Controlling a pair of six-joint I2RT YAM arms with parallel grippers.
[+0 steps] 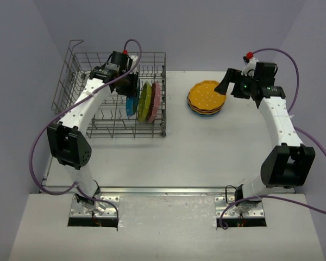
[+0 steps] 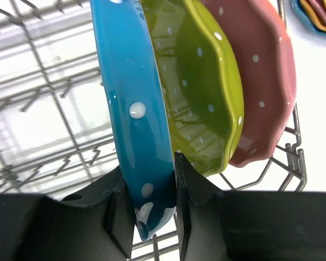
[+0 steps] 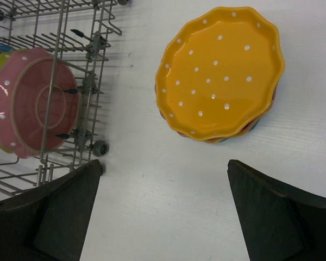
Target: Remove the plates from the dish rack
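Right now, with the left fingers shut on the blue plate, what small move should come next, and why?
Probably lift the blue plate straight up out of the dish rack: the left fingers pinch its rim, and it stands upright beside the green plate.

Overhead camera looks down; close wrist views share pink plate point(image 3: 22, 106)

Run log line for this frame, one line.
phase: unloading | left gripper shut on blue plate in dish rack | green plate, pink plate racked beside it | right gripper open, near plate stack on table
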